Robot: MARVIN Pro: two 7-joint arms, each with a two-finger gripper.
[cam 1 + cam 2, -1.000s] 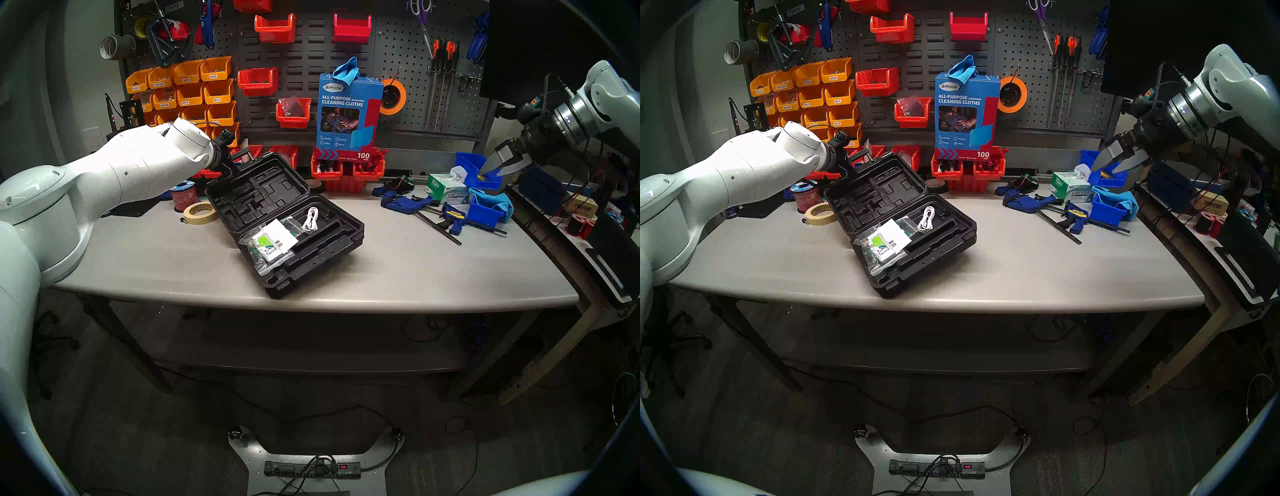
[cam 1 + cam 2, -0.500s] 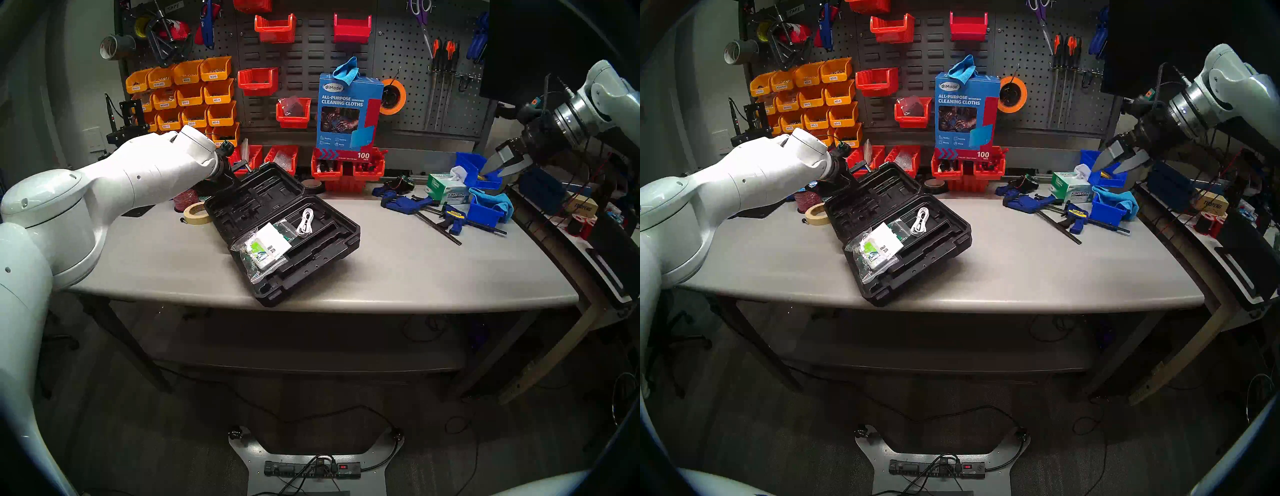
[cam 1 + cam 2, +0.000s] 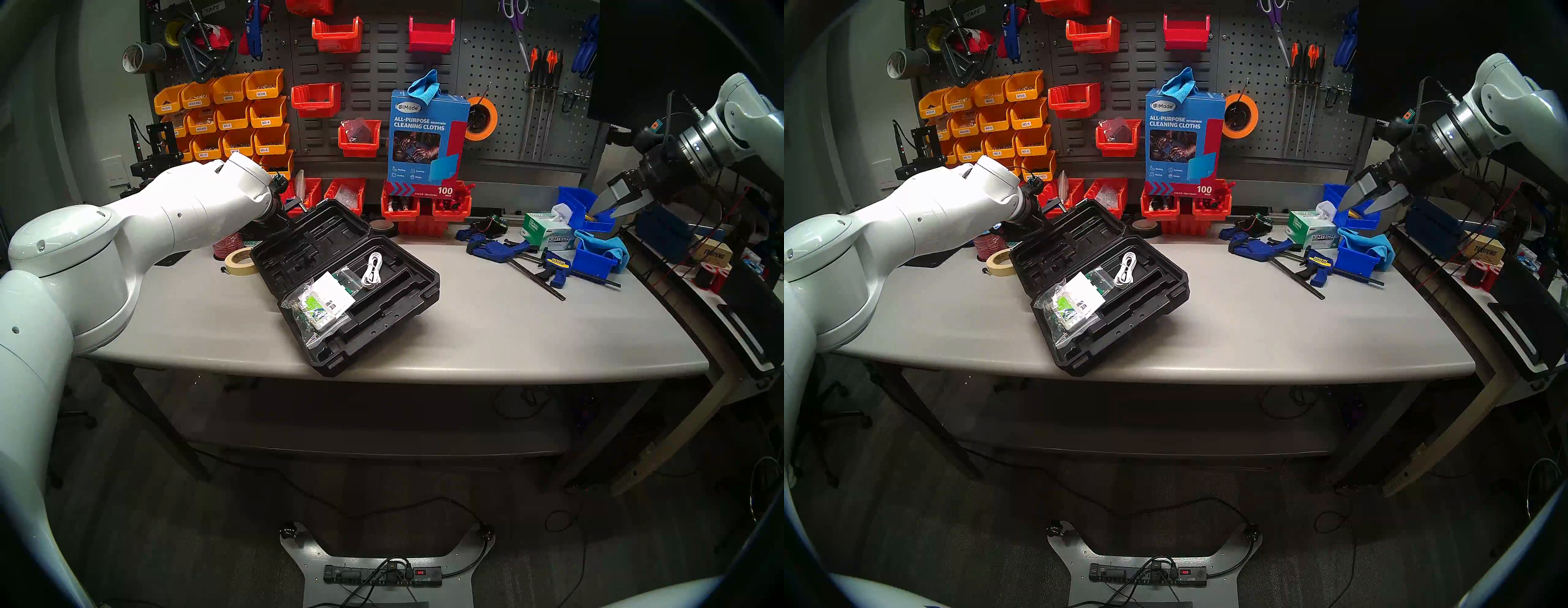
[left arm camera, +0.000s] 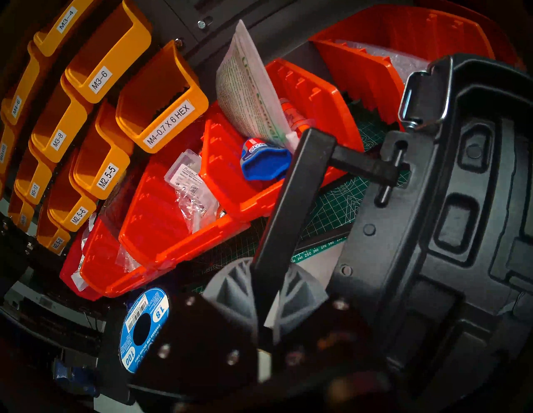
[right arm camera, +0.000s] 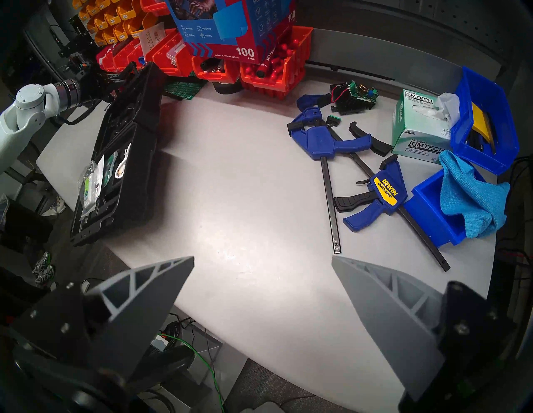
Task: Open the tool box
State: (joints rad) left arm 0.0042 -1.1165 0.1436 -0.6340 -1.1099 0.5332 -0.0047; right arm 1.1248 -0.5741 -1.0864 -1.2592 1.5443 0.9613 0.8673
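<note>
head stereo left: tool box (image 3: 384, 297) lies open on desk (image 3: 488, 331), front corner over the near edge, lid tilted back. left end effector (image 4: 266, 297) pinches the lid's handle (image 4: 291, 202). far right, right end effector (image 3: 615, 204) spread, above blue bins, well apart.

A grey worktop (image 3: 488, 339) stands against a dark pegboard wall (image 3: 488, 63) hung with orange bins (image 3: 237, 114); grey carpet (image 3: 169, 530) covers the floor.

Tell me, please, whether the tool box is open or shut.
Open: the tool box lid leans back, moulded interior and white cable exposed.
</note>
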